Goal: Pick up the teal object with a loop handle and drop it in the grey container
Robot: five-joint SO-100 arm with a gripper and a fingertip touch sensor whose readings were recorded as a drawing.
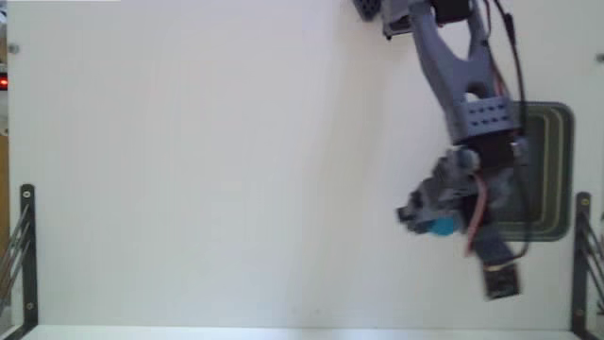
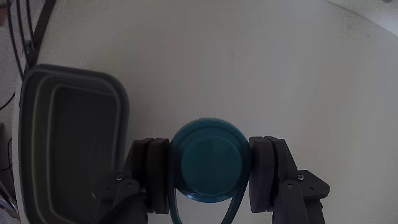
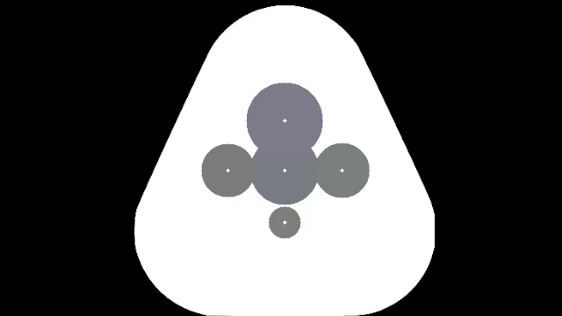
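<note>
In the wrist view my gripper (image 2: 210, 163) is shut on the teal object with a loop handle (image 2: 210, 158), a round teal piece pressed between both pads, its thin loop curving down toward the lower edge. It hangs above the white table. The grey container (image 2: 37, 99) lies at the left of that view, its inside dark. In the fixed view the gripper (image 1: 429, 219) hangs just left of the container (image 1: 559, 170), with a bit of the teal object (image 1: 441, 226) showing under the grey fingers. The arm covers part of the container there.
A white table (image 1: 208, 170) fills most of the fixed view. Black metal brackets (image 1: 26, 246) stand at the lower left and lower right (image 1: 581, 255) edges. The arm's base (image 1: 415, 14) sits at the top. A red-lit device (image 1: 3, 83) is at the far left edge.
</note>
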